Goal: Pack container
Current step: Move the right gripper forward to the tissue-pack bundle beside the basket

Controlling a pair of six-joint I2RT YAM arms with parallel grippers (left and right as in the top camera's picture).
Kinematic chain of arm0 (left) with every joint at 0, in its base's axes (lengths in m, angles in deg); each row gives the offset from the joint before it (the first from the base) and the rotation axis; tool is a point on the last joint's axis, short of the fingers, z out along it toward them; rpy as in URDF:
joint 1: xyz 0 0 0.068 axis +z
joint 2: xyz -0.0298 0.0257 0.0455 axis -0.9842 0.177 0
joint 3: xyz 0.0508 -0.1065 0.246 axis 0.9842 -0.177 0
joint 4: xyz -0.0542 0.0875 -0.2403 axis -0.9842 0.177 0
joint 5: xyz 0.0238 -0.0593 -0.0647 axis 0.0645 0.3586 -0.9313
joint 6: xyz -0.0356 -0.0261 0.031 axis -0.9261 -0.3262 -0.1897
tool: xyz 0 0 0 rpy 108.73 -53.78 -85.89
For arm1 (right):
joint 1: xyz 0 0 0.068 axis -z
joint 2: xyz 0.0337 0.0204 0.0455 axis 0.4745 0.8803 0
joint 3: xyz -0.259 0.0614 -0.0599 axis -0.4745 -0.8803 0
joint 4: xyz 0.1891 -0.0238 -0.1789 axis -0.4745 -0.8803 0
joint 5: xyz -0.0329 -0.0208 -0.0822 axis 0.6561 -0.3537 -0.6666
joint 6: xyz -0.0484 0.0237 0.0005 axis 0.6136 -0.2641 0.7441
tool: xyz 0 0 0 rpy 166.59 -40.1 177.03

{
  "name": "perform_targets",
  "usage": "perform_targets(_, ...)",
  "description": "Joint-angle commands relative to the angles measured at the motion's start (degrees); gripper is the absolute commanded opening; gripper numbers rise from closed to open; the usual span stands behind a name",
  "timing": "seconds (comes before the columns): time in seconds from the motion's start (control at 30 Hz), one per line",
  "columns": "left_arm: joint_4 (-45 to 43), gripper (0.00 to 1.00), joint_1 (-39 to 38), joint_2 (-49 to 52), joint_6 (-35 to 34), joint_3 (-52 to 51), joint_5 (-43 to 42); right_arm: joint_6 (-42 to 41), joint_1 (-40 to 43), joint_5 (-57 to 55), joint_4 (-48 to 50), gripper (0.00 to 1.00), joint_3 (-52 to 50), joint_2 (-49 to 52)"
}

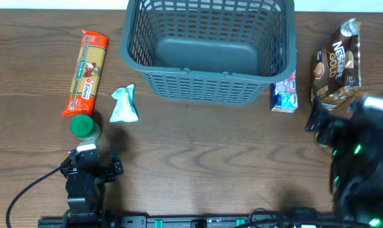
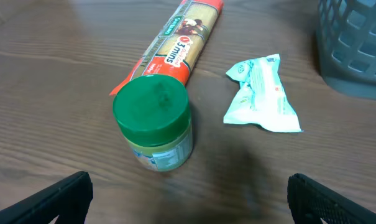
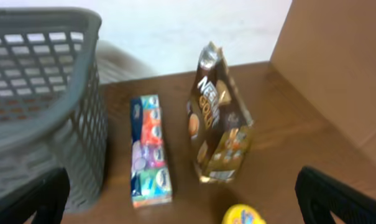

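Where it sat at upper centre, the container was seen dark grey, lattice-walled and thick-rimmed. The left gripper and right gripper were spread wide.

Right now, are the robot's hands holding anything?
No, nothing is held. The left gripper and the right gripper are both open and grip nothing.

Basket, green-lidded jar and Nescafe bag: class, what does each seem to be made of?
Basket: probably moulded plastic, matte grey, uniform slotted walls. Jar: clear glass or plastic, unclear which; lid looks matte green plastic. Nescafe bag: glossy foil-like film, creased and reflective.
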Motion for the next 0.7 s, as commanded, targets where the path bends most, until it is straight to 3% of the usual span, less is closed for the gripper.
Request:
perform_targets(0.0, -0.13, 0.99, 0.24, -0.42, 0.98, -0.98, 0.09, 3.17, 1.31, 2.23, -5.81, 0.99, 14.45, 9.79)
perform_targets(0.3, -0.13, 0.99, 0.24, -0.42, 0.98, -0.98, 0.09, 4.02, 2.99, 7.15, -31.26, 0.99, 53.75, 36.57)
perform_targets(0.4, -0.13, 0.99, 0.24, -0.42, 0.98, -0.98, 0.09, 3.78, 2.99, 6.49, -33.14, 0.99, 58.07, 39.89)
perform_targets(0.67, -0.13, 0.99, 0.24, -0.42, 0.98, -0.98, 0.09, 2.78, 3.13, 7.89, -34.18, 0.99, 58.05, 40.26)
